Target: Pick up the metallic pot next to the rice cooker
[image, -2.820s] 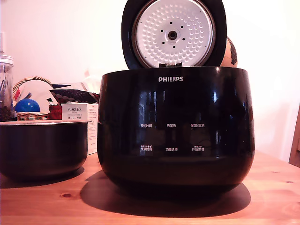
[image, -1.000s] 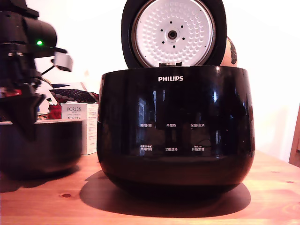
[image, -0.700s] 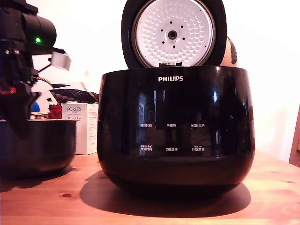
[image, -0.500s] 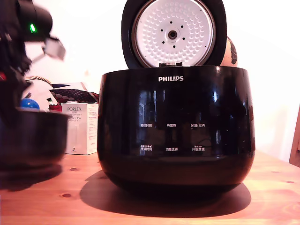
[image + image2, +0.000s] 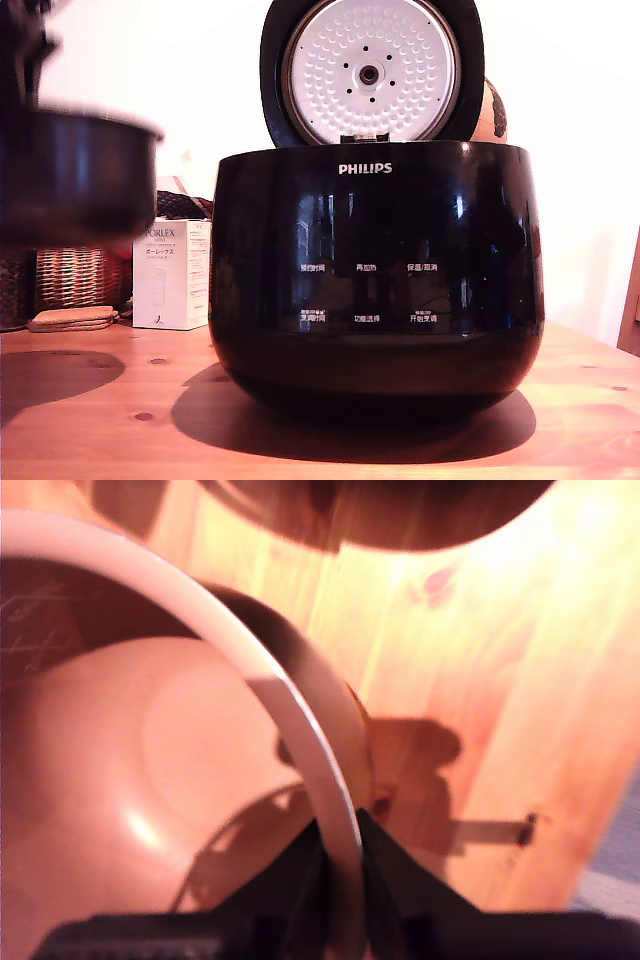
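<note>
Knotty pine planks make up the table (image 5: pixel 420 450), warm orange with dark knots, set against a plain pale wall. Filling the centre of the exterior view, the rice cooker (image 5: pixel 375 275) is a rounded, glossy black body with a white PHILIPS logo and white button labels; its round lid stands open at top centre, showing a dimpled silver inner plate. At the upper left of that view the metallic pot (image 5: pixel 75 175) hangs blurred in the air, clear of the table, dark and matte with a thin pale rim. In the wrist view the gripper (image 5: pixel 340 865) pinches that rim, one dark finger on each side, closed tight on it. Beneath the pot, at left, stand a woven basket (image 5: pixel 80 278) and a white PORLEX box (image 5: pixel 172 275).
</note>
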`<move>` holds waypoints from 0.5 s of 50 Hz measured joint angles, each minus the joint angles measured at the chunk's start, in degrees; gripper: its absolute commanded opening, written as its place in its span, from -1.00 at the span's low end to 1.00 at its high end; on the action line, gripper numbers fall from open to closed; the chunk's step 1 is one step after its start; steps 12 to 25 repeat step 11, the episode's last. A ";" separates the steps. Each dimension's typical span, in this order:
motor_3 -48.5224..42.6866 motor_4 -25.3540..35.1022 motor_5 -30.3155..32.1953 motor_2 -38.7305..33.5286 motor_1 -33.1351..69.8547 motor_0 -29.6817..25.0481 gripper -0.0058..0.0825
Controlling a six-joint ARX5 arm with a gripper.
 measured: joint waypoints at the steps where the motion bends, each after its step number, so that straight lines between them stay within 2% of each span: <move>1: -0.39 0.04 -1.14 0.46 0.00 -0.07 -0.92; 25: -2.47 0.00 -2.08 2.32 0.00 -0.07 -0.92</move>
